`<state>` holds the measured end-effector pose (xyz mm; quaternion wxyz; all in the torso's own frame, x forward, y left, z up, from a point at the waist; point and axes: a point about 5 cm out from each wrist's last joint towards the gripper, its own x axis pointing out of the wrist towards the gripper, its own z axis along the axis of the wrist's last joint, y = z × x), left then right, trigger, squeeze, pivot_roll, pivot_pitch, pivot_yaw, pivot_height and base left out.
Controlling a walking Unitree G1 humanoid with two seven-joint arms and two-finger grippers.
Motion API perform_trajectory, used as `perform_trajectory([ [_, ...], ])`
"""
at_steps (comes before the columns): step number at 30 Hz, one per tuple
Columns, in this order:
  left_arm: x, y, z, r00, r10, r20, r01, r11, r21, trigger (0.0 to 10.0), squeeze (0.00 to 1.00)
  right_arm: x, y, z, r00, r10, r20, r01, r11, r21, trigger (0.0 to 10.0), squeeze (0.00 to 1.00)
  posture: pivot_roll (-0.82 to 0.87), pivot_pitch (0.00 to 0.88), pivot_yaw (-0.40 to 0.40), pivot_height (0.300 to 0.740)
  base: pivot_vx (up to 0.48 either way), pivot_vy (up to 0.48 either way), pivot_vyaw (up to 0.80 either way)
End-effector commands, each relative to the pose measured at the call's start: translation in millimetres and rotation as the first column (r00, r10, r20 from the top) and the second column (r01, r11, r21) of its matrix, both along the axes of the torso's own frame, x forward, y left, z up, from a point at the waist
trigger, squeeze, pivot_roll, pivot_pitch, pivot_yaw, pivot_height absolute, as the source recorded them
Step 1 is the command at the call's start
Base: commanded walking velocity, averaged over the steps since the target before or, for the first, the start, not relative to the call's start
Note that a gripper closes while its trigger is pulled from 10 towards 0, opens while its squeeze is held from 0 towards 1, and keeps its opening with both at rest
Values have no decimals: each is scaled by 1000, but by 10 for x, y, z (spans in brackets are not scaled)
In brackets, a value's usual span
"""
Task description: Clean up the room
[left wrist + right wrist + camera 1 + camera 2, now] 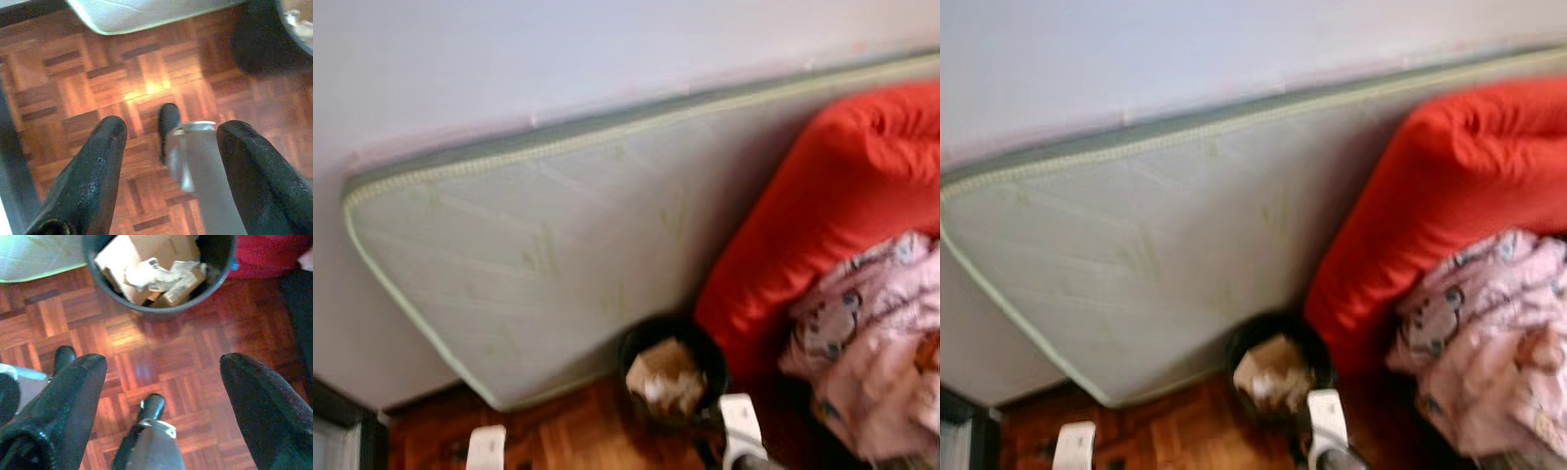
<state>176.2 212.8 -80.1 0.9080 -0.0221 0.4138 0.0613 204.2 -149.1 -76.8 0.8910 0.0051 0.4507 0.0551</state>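
A black waste bin [674,377] stands on the parquet floor, against the foot of a leaning mattress [538,255]. It holds cardboard pieces [146,259] and crumpled paper. My right gripper [161,360] hangs open over the bare floor just short of the bin [161,303], with nothing between its fingers [73,396]. My left gripper [173,125] is also open and holds nothing. It hangs low over the parquet, with the mattress corner [137,14] beyond it.
A big red cushion [822,215] leans to the right of the bin, with a pink patterned cloth [871,343] piled on it. A pale wall [509,59] rises behind the mattress. A dark frame [337,421] stands at the far left. The parquet floor shows below the grippers.
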Motion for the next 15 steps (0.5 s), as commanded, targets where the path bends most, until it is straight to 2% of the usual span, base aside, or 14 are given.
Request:
perform_trajectory([
  [1, 24, 7, 12, 999, -34, -4, 34, 999, 8, 10000, 0, -17, -7, -9, 1000, 3, -5, -3, 1000, -5, 10000, 0, 33, 80, -67, 734, 0, 0, 0],
  [11, 87, 4, 42, 995, -102, -1, 102, 995, 22, 10000, 0, -18, -15, -9, 1000, -2, -5, 2, 1000, -5, 10000, 0, 19, 79, -54, 734, 0, 0, 0],
  [15, 88, 7, 40, 997, -73, -1, 73, 997, 16, 10000, 0, -20, -6, -11, 1000, -9, -6, 9, 1000, -3, 10000, 0, 15, 75, -51, 734, 0, 0, 0],
])
